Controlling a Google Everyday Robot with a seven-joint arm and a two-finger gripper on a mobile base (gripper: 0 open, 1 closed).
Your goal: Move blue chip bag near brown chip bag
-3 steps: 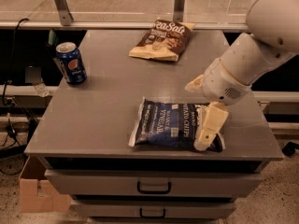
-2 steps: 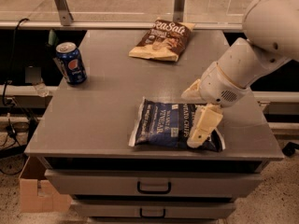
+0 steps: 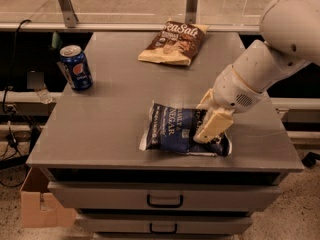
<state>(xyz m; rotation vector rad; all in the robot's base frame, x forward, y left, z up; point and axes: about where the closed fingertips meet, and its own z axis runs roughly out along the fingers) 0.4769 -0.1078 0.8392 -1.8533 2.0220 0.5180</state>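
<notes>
Gripper (image 3: 208,115) over R end of blue chip bag (image 3: 172,131), fingers closing on it; brown chip bag (image 3: 175,43) well behind it.

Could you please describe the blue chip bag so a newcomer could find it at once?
On the grey table, near the front edge right of centre, the blue chip bag lies flat, the robot's hand over its right end. Unlike the blue soda can at left and the brown chip bag at the back, it is navy with white lettering.
</notes>
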